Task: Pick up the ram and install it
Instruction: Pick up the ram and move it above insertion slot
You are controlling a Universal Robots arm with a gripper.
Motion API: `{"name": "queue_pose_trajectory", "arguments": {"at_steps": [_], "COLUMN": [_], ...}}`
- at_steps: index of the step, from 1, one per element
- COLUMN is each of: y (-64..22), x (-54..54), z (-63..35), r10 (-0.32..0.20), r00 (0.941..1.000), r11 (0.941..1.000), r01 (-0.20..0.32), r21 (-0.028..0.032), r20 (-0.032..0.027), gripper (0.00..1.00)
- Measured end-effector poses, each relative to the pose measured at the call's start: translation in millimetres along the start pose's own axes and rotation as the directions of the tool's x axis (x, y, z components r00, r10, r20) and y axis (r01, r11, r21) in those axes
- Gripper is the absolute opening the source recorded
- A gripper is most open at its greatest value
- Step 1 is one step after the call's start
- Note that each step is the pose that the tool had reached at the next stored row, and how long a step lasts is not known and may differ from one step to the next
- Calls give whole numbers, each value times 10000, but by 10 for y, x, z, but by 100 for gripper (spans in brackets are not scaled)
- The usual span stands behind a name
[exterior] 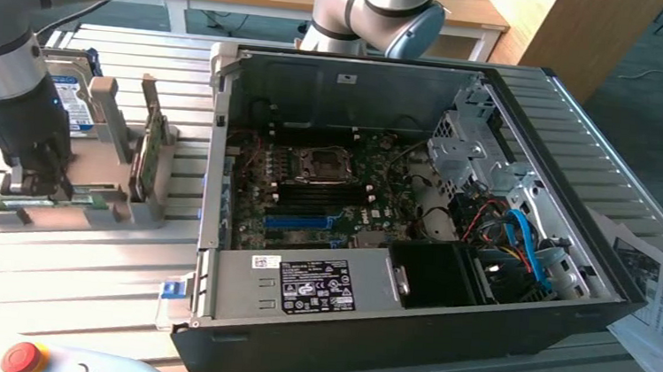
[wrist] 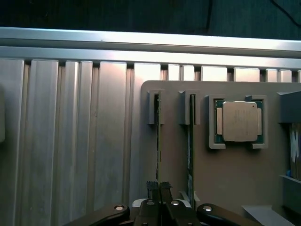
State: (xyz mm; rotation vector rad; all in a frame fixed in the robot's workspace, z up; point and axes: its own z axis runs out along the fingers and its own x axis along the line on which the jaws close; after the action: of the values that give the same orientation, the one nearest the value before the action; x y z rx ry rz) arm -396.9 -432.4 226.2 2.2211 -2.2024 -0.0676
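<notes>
End effector (wrist: 158, 192) pinching ram (wrist: 158, 141) in holder (wrist: 235, 183) slot; second stick (wrist: 191, 136), processor (wrist: 239, 121) beside.

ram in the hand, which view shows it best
Wrist view: up close, the ram runs edge-on along its slot into the shut hand. The exterior view gives a green strip of it in the grey holder, partly behind the hand.

the hand (wrist: 159, 187) hides one end of the ram (wrist: 158, 136); the arm (exterior: 10, 63) covers part of the hard drive (exterior: 69, 96).
</notes>
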Motion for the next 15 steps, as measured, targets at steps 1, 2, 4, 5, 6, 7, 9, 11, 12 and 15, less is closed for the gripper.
{"name": "queue_pose_trajectory", "arguments": {"at_steps": [1, 2, 4, 5, 6, 7, 9, 11, 12, 15], "y": [1, 2, 4, 4, 5, 6, 8, 10, 11, 13], "x": [0, -1, -2, -2, -2, -3, -4, -5, -6, -7], "z": [-22, -42, -84, -105, -125, -147, -193, -239, -265, -342], "r10": [0, 0, 0, 0, 0, 0, 0, 1, 1, 1], "r00": [10000, 10000, 10000, 10000, 10000, 10000, 10000, 10000, 10000, 10000], "r11": [10000, 10000, 10000, 10000, 10000, 10000, 10000, 10000, 10000, 10000], "r01": [0, 0, 0, 0, 0, 0, 0, -1, -1, -1], "r21": [-2, -2, -4, -6, -5, -5, -6, -6, -7, -7], "r20": [-1, -2, -6, -8, -11, -13, -17, -26, -30, -45], "gripper": [12, 12, 12, 12, 12, 12, 12, 12, 12, 12]}}
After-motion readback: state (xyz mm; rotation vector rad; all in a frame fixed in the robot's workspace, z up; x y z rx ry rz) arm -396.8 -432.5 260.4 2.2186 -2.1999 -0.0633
